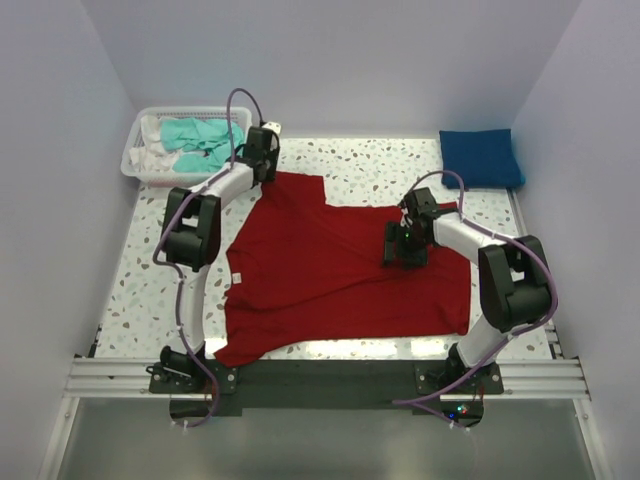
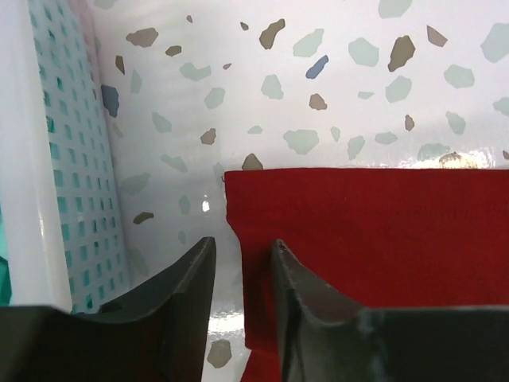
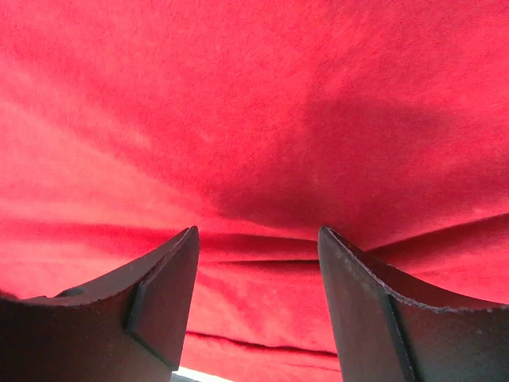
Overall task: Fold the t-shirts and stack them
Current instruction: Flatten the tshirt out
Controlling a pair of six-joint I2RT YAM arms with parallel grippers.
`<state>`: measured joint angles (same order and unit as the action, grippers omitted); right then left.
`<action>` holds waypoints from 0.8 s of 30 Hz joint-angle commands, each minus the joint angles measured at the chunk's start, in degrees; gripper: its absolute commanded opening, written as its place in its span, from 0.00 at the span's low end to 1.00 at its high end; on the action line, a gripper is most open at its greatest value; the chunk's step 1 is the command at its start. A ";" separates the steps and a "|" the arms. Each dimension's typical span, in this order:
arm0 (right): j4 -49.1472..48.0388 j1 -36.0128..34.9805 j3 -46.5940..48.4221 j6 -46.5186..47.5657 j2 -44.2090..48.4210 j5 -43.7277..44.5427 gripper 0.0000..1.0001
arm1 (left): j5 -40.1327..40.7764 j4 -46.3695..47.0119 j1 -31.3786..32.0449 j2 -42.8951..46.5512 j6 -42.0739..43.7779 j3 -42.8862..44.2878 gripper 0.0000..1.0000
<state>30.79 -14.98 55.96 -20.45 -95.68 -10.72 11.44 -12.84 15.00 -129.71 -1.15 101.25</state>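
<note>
Left pincer sits low at the upper left corner of the deep red t-shirt, its jaws a narrow gap apart, with the cloth's edge lying in that gap and nothing yet pinched. Right pincer hovers over the right half of the same shirt, jaws wide, holding nothing, with wrinkled red cloth beneath it.

The red shirt lies spread across the middle of the speckled surface. A royal blue t-shirt lies folded at the upper right of the overhead view. A teal t-shirt is in the white mesh basket at the upper left.

The left jaws cover only a thin strip of hem, so closing there could miss or let the cloth slip out. The basket stands just beside that pincer and could be knocked. Pinching mid-cloth on the right could bunch the shirt.
</note>
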 commanded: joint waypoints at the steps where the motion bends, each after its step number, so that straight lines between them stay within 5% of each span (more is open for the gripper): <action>1: 2.69 0.31 3.88 1.20 0.14 5.09 0.66 | 2.01 3.61 -0.24 0.24 -0.96 3.60 0.41; 6: 4.37 1.97 11.17 1.99 0.67 7.38 0.66 | 0.78 2.47 0.02 2.79 -4.21 3.78 0.66; 9: 4.37 3.90 14.17 1.82 -0.56 8.96 0.66 | 0.95 0.36 1.16 5.86 -7.54 2.21 0.69; 17: 2.18 8.65 17.77 1.73 -6.18 10.63 0.64 | 3.07 -3.94 5.91 16.94 -18.87 -11.49 0.68; 24: -0.20 9.00 19.53 1.90 -11.63 10.28 0.62 | 2.18 -5.62 6.97 21.25 -22.58 -23.63 0.54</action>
<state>33.01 -5.87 72.69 -19.33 -106.32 -0.97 13.21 -16.12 22.70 -109.89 -19.88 82.17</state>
